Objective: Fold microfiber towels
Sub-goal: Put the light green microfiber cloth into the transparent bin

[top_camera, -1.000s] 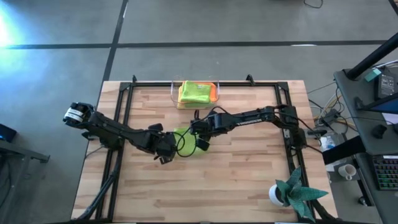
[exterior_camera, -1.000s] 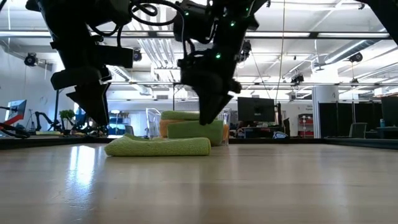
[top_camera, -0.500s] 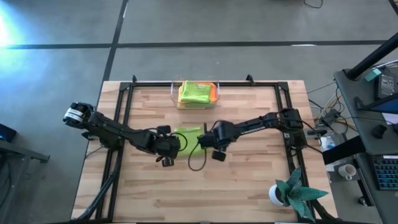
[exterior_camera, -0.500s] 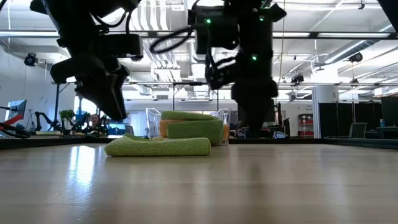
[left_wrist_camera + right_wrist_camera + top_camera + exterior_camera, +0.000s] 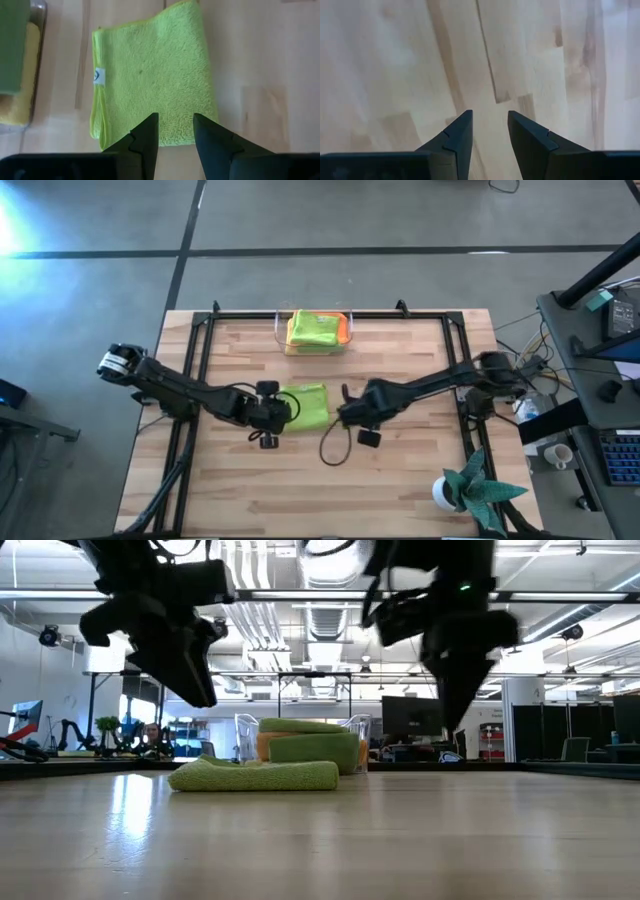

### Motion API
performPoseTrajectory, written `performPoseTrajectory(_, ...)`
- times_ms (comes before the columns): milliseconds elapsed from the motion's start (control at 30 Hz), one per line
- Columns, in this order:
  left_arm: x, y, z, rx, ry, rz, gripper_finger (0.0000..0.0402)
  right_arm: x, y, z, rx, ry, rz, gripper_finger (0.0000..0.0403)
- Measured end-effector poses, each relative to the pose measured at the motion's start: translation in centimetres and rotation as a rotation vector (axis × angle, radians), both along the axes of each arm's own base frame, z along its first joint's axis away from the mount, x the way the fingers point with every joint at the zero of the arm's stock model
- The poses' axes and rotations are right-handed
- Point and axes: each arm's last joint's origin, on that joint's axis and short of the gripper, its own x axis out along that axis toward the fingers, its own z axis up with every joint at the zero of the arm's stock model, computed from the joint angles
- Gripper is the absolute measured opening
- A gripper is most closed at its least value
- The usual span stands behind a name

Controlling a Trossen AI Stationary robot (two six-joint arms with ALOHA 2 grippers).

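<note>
The folded lime green microfiber towel (image 5: 307,406) lies near the middle of the wooden table (image 5: 400,480), long side running left to right, and the empty, open left gripper (image 5: 272,413) is nearer than the empty, open right gripper (image 5: 349,412).

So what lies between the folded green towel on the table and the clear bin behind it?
Nothing: in the high view only bare wooden table separates the folded green towel from the clear bin of stacked towels.
</note>
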Motion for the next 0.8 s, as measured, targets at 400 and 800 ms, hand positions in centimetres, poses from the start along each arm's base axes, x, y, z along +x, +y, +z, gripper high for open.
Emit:
performPoseTrajectory(400,0.4,-0.2,-0.3,-0.009,-0.03,-0.005,0.0107,-2.8,0.7,0.9,0.059,-0.497,0.124,0.013)
performPoseTrajectory(800,0.7,-0.3,-1.0,0.012,-0.022,-0.022,0.0107,1.5,1.3,-1.0,0.047,-0.599,0.397,0.0178)
